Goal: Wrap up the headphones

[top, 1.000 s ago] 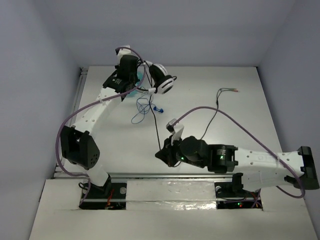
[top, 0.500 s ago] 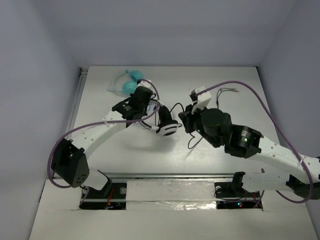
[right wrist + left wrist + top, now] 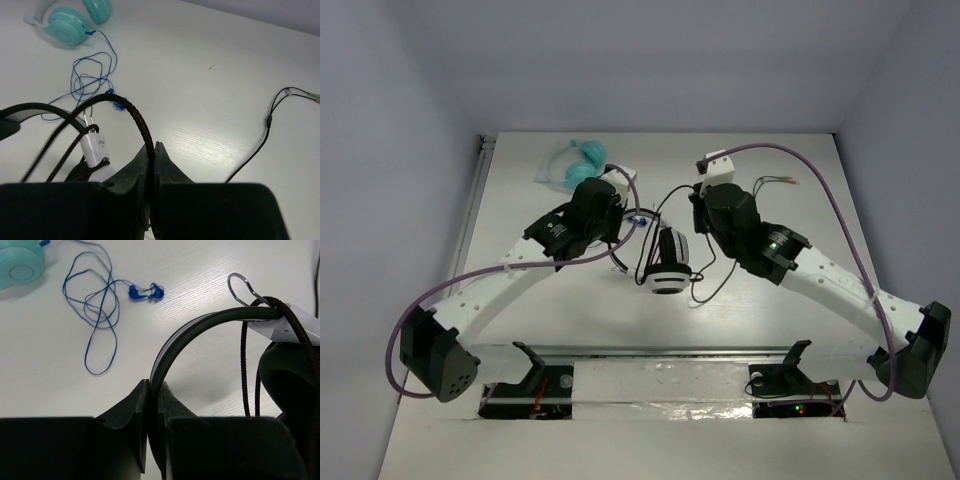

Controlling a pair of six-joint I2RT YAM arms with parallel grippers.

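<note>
White table, headphones between my arms.
Left gripper clamps the headband, right gripper the cable (arcing toward ten o'clock); I'd wind it taut.

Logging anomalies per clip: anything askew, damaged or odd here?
Nothing damaged. Only the blue earbuds lie in a loose tangle by the teal headphones, while the black cable trails unwrapped toward the far right.

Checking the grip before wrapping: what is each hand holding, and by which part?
The left hand pinches the headphones by the headband; the right hand pinches their cable.
</note>
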